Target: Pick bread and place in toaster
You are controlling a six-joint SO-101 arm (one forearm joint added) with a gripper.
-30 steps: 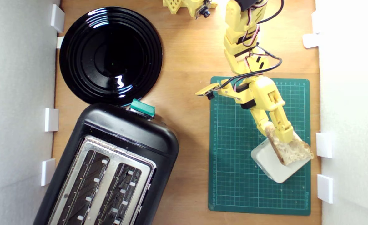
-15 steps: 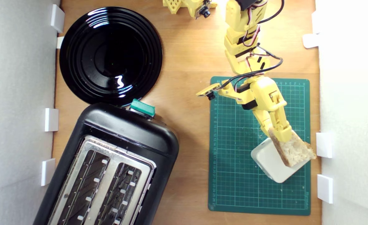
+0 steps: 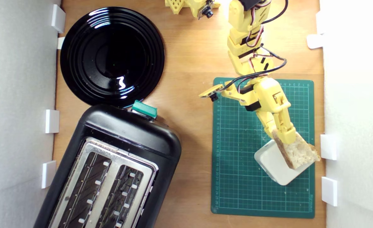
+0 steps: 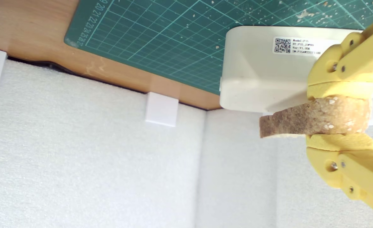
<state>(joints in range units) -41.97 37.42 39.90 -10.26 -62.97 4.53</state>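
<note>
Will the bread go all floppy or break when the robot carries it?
Probably not floppy: the bread sticks straight out of the gripper without drooping. It looks light, with airy holes. It may shed bits, since crumbs already dot the green mat.

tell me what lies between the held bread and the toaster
In the exterior view, green cutting mat and bare wood separate bread from toaster.

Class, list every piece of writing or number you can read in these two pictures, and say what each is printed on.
"19 20 21 22": ruler numbers on the green cutting mat.
White sticker on the cream block: a QR code and small lines of text, too blurred to read.
Toaster, black plate: none visible.
</note>
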